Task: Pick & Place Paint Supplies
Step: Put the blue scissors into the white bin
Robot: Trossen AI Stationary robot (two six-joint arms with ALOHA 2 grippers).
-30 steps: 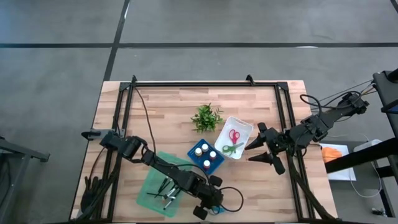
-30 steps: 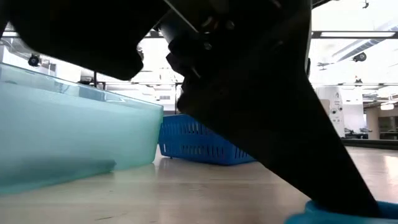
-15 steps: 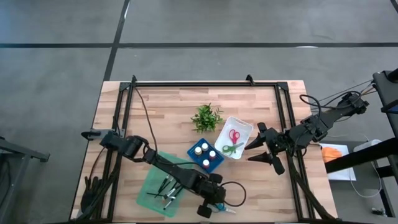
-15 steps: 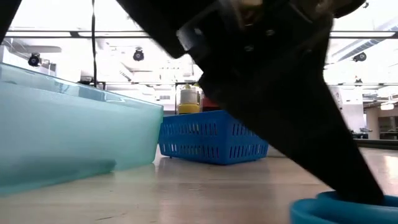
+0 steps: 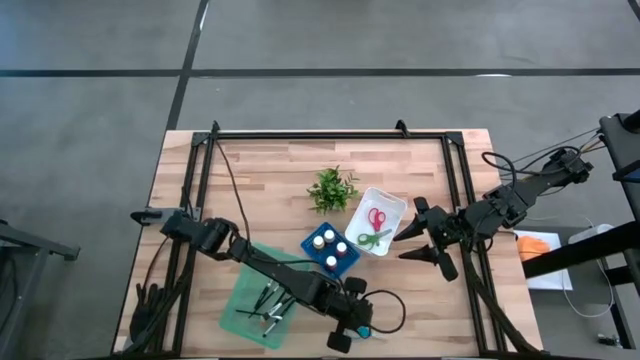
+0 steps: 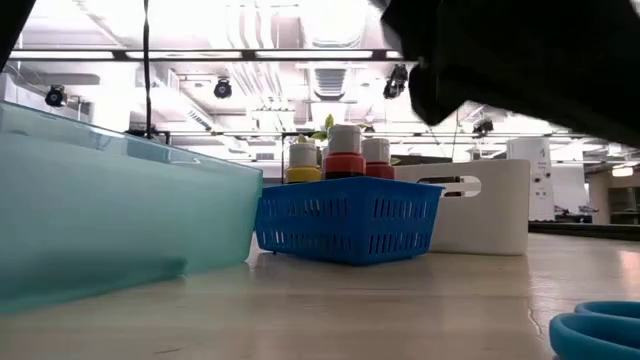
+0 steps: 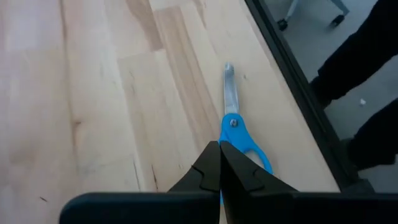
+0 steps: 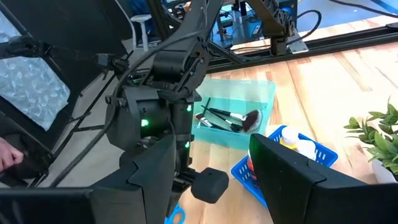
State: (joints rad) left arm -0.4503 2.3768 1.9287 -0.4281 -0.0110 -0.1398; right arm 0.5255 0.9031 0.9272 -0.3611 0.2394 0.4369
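A pale wooden bench (image 5: 270,190) with a black frame stands on grey flooring; the low view looks across it into a bright hall with ceiling lights.

In the high view, a teal tray (image 5: 245,300) at lower left of the bench holds dark-handled brushes (image 5: 268,303). At centre a small blue basket (image 5: 348,262) carries paint bottles (image 5: 325,242), and just right of it, touching at a corner, a white bin (image 5: 392,204) holds red scissors (image 5: 377,218) and green scissors (image 5: 372,238). A leafy green plant (image 5: 331,188) sits above the basket.

The left end effector (image 7: 219,163) is down at the lower centre edge of the bench. Its fingers are pressed fully together, tips meeting right over the blue scissors (image 7: 239,137), whose silver blades point away along the bench edge. Whether the fingers actually pinch the handle cannot be told; the handle loops run beneath them. In the low view a blue handle loop lies on the wood at the frame's lower right corner.

The left arm stretches diagonally from the bench's left edge across the teal tray to the lower centre.

The right end effector (image 5: 418,243) hovers at centre right, beside the white bin, fingers spread wide and holding nothing, its arm reaching in from the right edge.
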